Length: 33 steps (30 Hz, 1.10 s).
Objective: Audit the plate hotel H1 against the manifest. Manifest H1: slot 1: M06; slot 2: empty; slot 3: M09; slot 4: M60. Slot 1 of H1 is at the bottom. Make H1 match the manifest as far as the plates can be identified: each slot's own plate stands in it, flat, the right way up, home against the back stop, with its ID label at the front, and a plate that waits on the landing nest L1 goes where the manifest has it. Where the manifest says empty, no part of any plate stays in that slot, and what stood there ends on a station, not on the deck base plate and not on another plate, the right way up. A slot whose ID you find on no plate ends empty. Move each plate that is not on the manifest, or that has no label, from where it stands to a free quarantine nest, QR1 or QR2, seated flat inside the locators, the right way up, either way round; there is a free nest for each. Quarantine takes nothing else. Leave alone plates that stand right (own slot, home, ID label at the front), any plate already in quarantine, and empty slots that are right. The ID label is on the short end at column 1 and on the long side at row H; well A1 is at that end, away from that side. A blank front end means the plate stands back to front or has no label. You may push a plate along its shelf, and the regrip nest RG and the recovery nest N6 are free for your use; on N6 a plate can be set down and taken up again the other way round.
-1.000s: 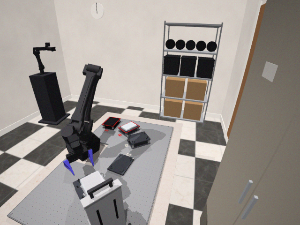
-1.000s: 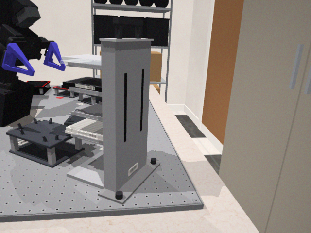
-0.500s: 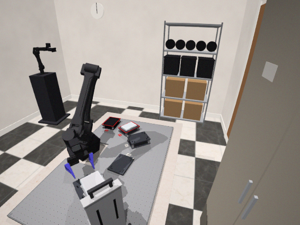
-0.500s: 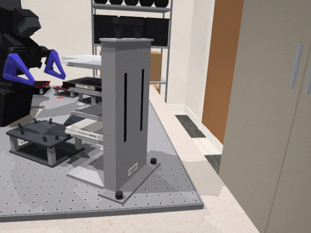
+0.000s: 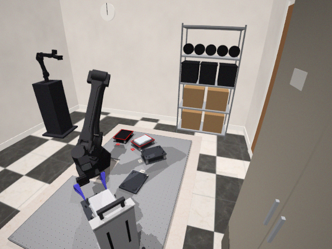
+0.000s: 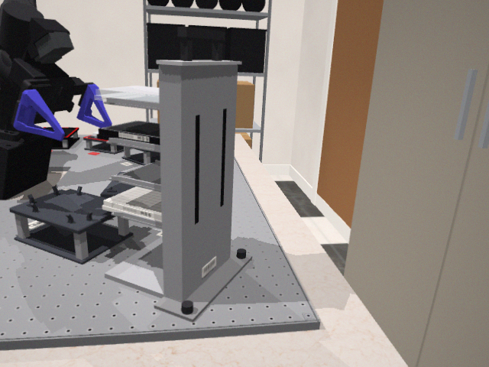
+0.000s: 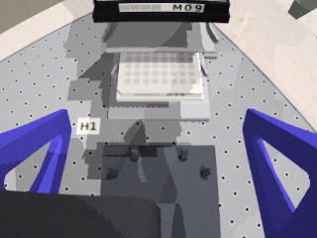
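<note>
Hotel H1 point(image 5: 115, 230) point(image 6: 170, 177) stands at the front. A clear plate point(image 5: 101, 199) point(image 6: 130, 95) is in its top slot. A black plate point(image 6: 137, 130) point(image 7: 160, 14) labelled M09 is in slot 3, label at the front. The slot 2 shelf point(image 6: 136, 178) looks empty. A white plate point(image 6: 132, 203) point(image 7: 158, 74) lies in slot 1; its front label is too blurred to read surely. A white plate point(image 5: 143, 139) sits on one red-rimmed nest; the other red-rimmed nest point(image 5: 123, 134) shows a black top. My gripper point(image 5: 95, 194) point(image 6: 85, 131) point(image 7: 157, 118) is open and empty before the hotel.
A raised dark nest point(image 6: 59, 205) point(image 7: 193, 164) with corner locators stands right in front of the hotel, below the fingers. A flat dark nest point(image 5: 134, 180) and another raised nest point(image 5: 153, 154) stand farther back. A dark handle point(image 5: 111, 206) tops the hotel.
</note>
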Each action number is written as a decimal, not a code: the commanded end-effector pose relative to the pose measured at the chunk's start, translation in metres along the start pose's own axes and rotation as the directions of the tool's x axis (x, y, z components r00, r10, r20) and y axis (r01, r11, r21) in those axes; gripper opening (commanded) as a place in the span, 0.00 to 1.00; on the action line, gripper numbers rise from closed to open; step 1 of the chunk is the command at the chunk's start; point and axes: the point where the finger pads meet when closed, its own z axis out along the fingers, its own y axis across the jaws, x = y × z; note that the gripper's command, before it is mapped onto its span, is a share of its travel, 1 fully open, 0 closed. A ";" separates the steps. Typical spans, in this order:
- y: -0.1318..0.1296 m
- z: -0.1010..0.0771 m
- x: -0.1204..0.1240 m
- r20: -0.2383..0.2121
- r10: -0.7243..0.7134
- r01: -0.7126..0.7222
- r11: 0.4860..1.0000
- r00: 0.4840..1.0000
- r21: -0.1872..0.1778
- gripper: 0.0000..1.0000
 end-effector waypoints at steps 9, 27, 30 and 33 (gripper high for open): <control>-0.007 0.014 -0.025 0.039 -0.022 0.022 1.000 0.999 0.008 1.00; -0.007 0.014 -0.025 0.039 -0.022 0.022 1.000 0.999 0.008 1.00; -0.007 0.014 -0.025 0.039 -0.022 0.022 1.000 0.999 0.008 1.00; -0.007 0.014 -0.025 0.039 -0.022 0.022 1.000 0.999 0.008 1.00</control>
